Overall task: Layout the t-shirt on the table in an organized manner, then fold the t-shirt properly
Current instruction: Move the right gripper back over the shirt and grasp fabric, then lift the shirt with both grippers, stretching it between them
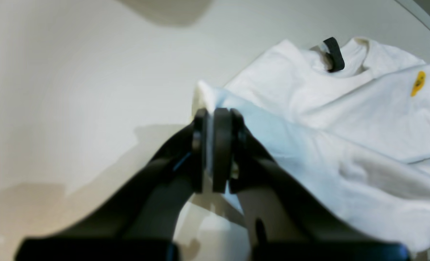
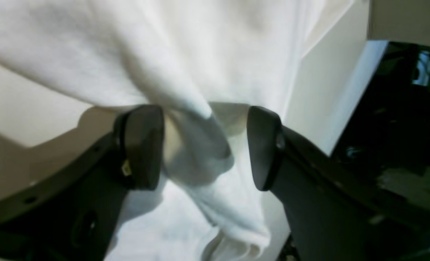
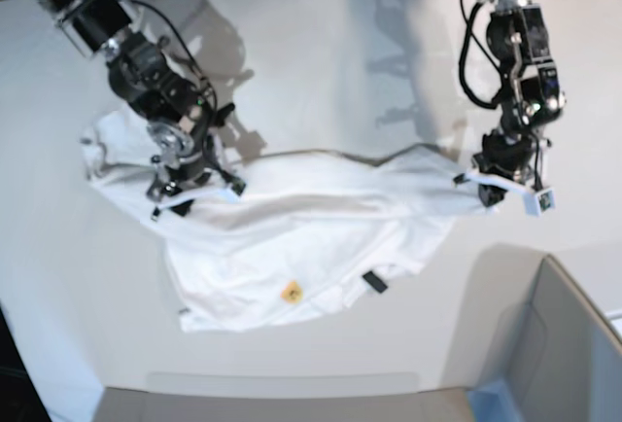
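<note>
At the left of the base view the right hand [image 3: 190,185] sits low over the t-shirt [image 3: 292,237], its jaws spread wide with a bunched ridge of cloth standing between them, not yet pinched. The shirt lies across the middle of the white tabletop [image 3: 340,62], still rumpled, one end trailing off to the upper left, a yellow-orange label [image 3: 290,292] and a black tag [image 3: 374,282] showing near its lower edge. Over at the right the left hand [image 3: 505,189] is pressed nearly shut on a thin edge of the shirt. This looks like the laying-out step, with folding not begun. Next the right hand would need to close on its ridge, then both draw apart to flatten the cloth
</note>
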Action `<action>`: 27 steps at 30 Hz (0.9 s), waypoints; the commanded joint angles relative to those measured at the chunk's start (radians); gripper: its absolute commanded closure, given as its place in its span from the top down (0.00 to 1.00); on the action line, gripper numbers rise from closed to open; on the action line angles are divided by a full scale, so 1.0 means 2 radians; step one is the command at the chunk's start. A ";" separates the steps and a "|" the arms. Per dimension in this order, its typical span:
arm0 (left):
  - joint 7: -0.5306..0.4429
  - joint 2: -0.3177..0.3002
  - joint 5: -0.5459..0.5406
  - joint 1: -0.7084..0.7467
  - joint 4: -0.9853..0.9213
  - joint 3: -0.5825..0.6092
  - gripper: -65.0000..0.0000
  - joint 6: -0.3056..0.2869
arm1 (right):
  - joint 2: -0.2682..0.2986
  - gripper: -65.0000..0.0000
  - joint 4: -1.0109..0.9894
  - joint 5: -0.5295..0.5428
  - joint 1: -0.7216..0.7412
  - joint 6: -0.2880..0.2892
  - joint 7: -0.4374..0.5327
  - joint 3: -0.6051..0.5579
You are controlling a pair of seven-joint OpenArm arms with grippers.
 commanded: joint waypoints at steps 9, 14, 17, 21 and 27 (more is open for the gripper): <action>-0.012 -0.005 0.001 -0.008 0.010 -0.003 0.04 -0.002 | -0.007 0.00 -0.008 0.009 -0.012 0.003 -0.005 -0.019; -0.012 -0.005 0.000 -0.008 0.011 -0.003 0.04 -0.001 | -0.008 0.00 0.054 0.009 -0.050 0.006 -0.005 0.017; -0.012 -0.005 0.000 -0.008 0.011 -0.003 0.04 -0.001 | -0.008 0.00 0.131 0.043 -0.078 0.007 -0.006 0.049; -0.012 -0.005 0.000 -0.009 0.011 -0.003 0.04 -0.001 | -0.006 0.00 0.249 0.164 -0.120 0.036 -0.008 0.129; -0.012 -0.005 0.000 -0.009 0.011 -0.003 0.04 -0.001 | -0.015 0.00 0.245 0.441 -0.099 0.075 -0.008 0.314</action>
